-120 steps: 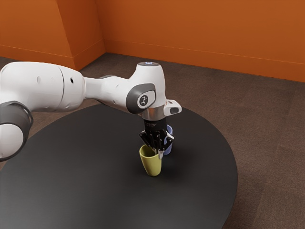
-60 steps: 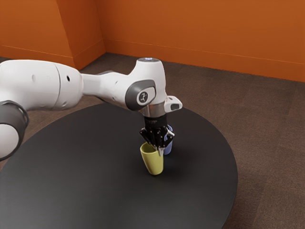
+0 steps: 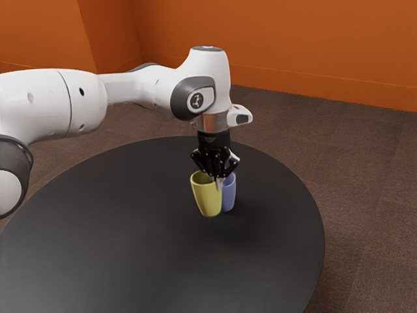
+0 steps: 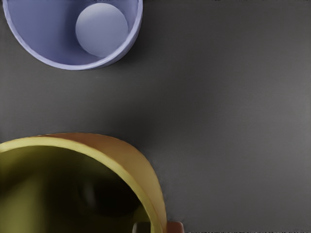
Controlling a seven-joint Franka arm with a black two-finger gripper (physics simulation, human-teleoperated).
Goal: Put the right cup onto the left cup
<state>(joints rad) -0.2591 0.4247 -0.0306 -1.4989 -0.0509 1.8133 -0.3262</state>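
- Yellow cup [image 3: 207, 199]: one, raised; I grip its wall with my one end effector [image 3: 218, 185].
- Blue cup [image 3: 229, 194]: one, upright on the one surface [image 3: 130, 235].

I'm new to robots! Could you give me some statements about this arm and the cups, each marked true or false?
1. The gripper holds the yellow cup by its wall. True.
2. The yellow cup is already inside the blue cup. False: the wrist view shows a gap between their rims.
3. The blue cup's open mouth faces up. True.
4. The table is white. False: it is black.
5. The wall beyond the table is orange. True.
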